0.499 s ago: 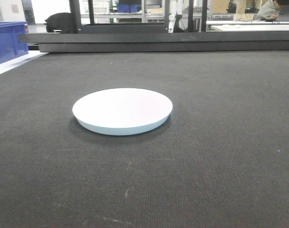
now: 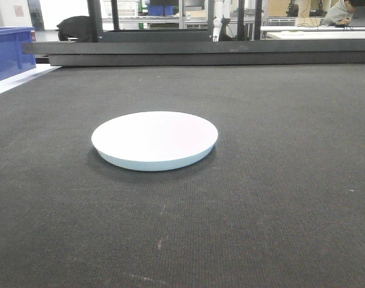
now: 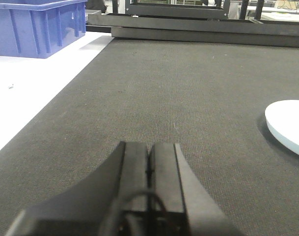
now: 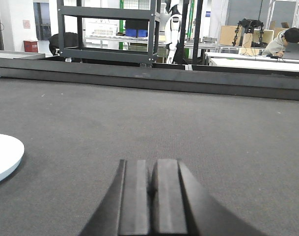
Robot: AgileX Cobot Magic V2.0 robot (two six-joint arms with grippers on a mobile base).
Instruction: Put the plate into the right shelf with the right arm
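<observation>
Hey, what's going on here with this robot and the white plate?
Nothing is being handled yet. The plain white round plate lies flat on the dark grey mat, untouched. The left gripper and right gripper are both shut and empty, low over the mat, one either side of the plate.

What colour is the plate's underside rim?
Pale bluish; the plate is white on top. Best in front view.

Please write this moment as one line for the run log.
plate: flat on dark mat, untouched | left gripper: shut, empty | right gripper: shut, empty | step: grasp not yet begun
</observation>
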